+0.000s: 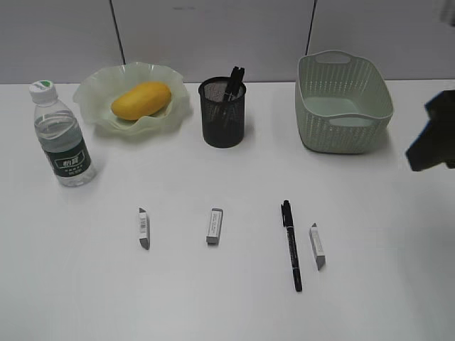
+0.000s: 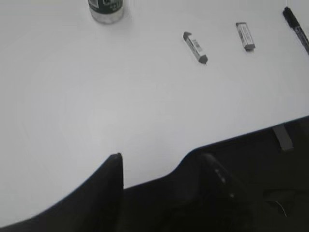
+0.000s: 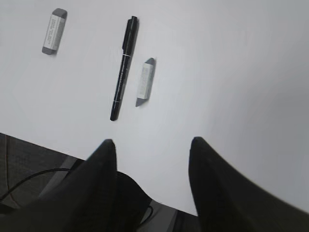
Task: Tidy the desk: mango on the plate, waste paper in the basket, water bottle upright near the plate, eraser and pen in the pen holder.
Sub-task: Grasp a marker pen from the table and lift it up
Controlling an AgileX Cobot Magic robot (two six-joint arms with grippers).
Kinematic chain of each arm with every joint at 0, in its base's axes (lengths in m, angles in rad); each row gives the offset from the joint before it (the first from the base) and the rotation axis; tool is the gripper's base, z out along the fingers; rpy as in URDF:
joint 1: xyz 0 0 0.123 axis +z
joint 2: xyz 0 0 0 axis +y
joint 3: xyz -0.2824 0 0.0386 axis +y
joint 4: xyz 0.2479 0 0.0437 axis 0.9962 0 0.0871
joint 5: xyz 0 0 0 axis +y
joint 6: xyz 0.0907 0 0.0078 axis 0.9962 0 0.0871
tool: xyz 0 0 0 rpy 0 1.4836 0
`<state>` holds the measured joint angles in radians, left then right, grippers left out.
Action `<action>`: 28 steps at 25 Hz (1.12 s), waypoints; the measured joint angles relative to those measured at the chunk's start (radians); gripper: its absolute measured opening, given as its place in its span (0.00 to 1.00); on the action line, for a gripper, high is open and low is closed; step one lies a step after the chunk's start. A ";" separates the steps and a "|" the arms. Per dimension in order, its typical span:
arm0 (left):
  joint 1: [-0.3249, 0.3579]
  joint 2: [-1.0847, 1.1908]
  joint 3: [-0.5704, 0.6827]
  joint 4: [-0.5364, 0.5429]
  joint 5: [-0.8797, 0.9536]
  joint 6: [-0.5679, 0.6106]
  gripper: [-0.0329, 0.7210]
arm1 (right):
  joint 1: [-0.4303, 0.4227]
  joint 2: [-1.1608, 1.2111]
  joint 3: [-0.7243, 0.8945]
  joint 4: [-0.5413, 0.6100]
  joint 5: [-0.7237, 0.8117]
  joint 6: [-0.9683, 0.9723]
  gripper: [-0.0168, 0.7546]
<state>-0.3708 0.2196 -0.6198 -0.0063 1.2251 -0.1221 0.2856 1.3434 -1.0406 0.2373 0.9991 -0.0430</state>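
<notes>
A: What's done?
B: Mango (image 1: 141,99) sits on the plate (image 1: 92,89), bottle (image 1: 62,135) upright.
A: What's left?
B: Pen (image 3: 123,67) and erasers (image 3: 144,82) lie ahead of the spread, empty right hand (image 3: 152,147); left hand (image 2: 164,162) also spread.

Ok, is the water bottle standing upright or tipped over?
Upright. The water bottle stands on its base on the desk, white cap on top, left of the plate.

A yellow-orange mango (image 1: 141,99) lies on the translucent pale green plate (image 1: 91,89). The bottle (image 1: 62,135) is clear with a dark green label and white cap. Black mesh holder (image 1: 222,114); pale green perforated basket (image 1: 342,100); black pen (image 1: 291,245); white-grey erasers (image 1: 214,226) on the white desk (image 1: 213,298).
</notes>
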 joint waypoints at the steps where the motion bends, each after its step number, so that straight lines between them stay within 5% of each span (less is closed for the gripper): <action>1: 0.000 -0.034 0.001 0.006 0.000 0.006 0.55 | 0.025 0.040 -0.018 -0.004 -0.009 0.018 0.53; 10: 0.000 -0.224 0.068 0.042 -0.112 0.104 0.55 | 0.223 0.344 -0.176 -0.024 -0.076 0.125 0.51; 28: 0.000 -0.227 0.093 0.050 -0.158 0.164 0.54 | 0.233 0.589 -0.230 -0.096 -0.161 0.222 0.47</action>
<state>-0.3708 -0.0077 -0.5273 0.0439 1.0674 0.0421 0.5189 1.9325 -1.2702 0.1414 0.8383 0.1789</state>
